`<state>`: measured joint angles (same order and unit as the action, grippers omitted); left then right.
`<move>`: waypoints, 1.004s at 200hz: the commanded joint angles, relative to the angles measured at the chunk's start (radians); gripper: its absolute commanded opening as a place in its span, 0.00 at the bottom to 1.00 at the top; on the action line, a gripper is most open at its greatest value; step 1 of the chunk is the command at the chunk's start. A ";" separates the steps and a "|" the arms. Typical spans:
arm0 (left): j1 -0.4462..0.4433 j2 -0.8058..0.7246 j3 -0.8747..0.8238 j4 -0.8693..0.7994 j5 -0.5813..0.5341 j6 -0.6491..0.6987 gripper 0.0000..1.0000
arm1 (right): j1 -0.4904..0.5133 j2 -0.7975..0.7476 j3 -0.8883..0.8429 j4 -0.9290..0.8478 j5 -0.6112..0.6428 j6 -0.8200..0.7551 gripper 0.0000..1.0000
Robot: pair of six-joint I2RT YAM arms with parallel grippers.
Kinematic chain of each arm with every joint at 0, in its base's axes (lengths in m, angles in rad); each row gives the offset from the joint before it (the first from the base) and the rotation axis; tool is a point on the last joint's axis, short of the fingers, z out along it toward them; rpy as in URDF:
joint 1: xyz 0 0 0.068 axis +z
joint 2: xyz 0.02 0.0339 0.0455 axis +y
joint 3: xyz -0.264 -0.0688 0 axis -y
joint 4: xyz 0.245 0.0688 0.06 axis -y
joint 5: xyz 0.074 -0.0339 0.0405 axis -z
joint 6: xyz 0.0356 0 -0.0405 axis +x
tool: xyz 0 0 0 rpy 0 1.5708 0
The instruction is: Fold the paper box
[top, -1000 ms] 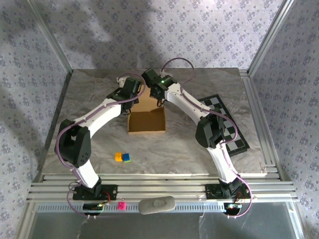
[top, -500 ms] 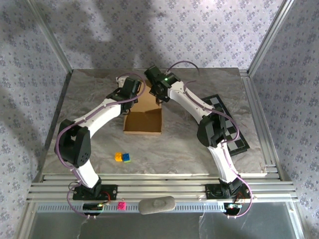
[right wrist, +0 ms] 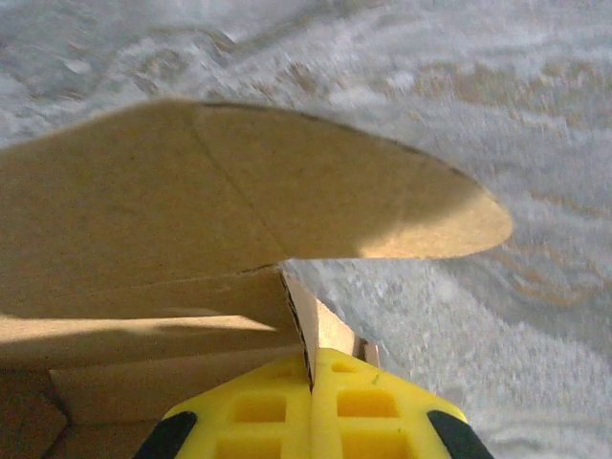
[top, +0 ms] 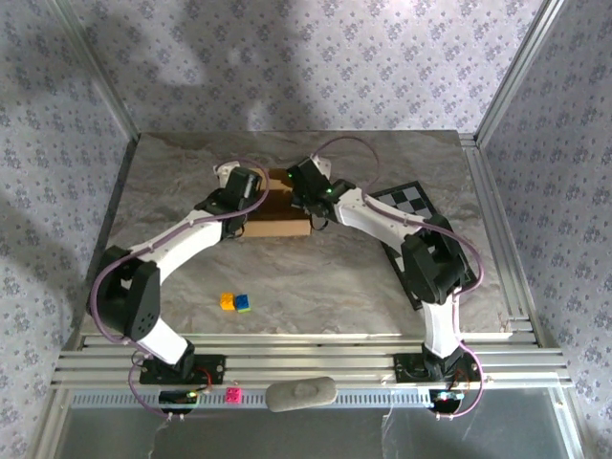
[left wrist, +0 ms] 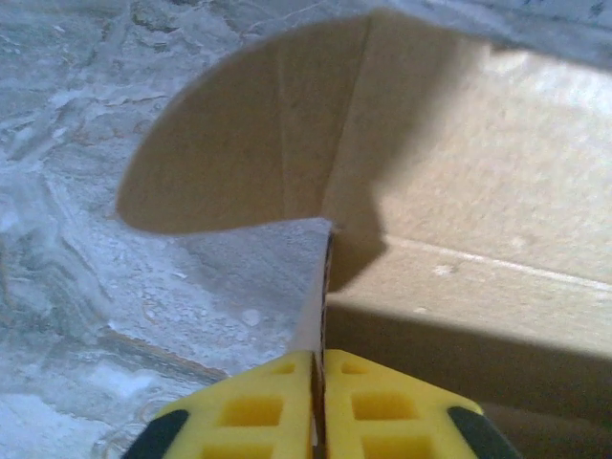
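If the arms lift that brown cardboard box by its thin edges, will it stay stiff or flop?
Panels probably stay stiff: the paper box wall stands straight in the left gripper and right gripper. It likely hinges at creases like those on the rounded flap. Thin and hollow, so probably light.

1. I see the paper box [top: 282, 227]: plain tan-brown cardboard, die-cut, with pressed creases.
2. It lies mid-table [top: 316, 287], toward the far side, long side running left to right.
3. Partly folded: from above, the near wall stands upright as a flat tan band.
4. Left rounded flap [left wrist: 239, 143] sticks out past the left side wall, above the table.
5. Right rounded flap [right wrist: 287, 191] sticks out likewise at the right end, a crease line across it.
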<state>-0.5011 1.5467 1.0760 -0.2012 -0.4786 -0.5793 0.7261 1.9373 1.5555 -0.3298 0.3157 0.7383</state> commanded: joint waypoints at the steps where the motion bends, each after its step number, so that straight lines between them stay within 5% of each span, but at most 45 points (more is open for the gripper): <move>1: -0.004 -0.069 -0.025 0.003 0.105 -0.083 0.16 | 0.001 -0.055 -0.061 0.227 -0.005 -0.145 0.00; 73: 0.005 -0.241 -0.048 -0.165 0.274 -0.220 0.63 | 0.020 -0.122 -0.257 0.403 -0.023 -0.278 0.00; 154: 0.034 -0.484 -0.102 -0.277 0.414 -0.604 0.76 | 0.041 -0.124 -0.317 0.477 -0.004 -0.344 0.00; 183: 0.177 -0.511 0.039 -0.458 0.402 -0.607 0.76 | 0.036 -0.127 -0.330 0.497 -0.013 -0.382 0.00; 201: 0.327 -0.446 0.142 -0.498 0.454 -0.429 0.73 | 0.034 -0.127 -0.333 0.506 -0.032 -0.402 0.00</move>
<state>-0.3222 1.0641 1.0649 -0.5865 -0.0597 -1.1347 0.7601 1.8324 1.2407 0.1570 0.2985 0.3859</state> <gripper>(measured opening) 0.744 0.049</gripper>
